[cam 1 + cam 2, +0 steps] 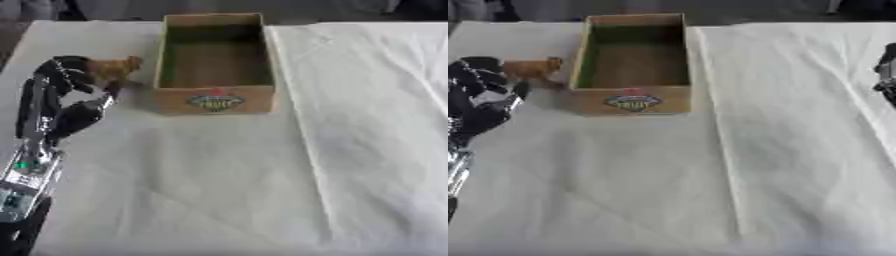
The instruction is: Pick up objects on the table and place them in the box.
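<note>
My left hand (66,95) upper left of frame, fingers curled near small brown toy animal (114,68) (species unclear), cardboard box (213,99) just right, my right hand (886,75) at right edge, fingers indiscernible

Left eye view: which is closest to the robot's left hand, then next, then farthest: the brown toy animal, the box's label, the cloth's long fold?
From the left hand:
1. Brown toy animal, right at the fingers, left of the box.
2. Label, on the box's near wall.
3. Long fold, right of the box.

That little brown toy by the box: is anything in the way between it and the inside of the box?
Only the box's own left wall. The brown toy sits on the cloth just left of the cardboard box, at the left robot hand, whose fingers curl near it. The box looks empty and open-topped, so lifting the toy over that wall should do.
</note>
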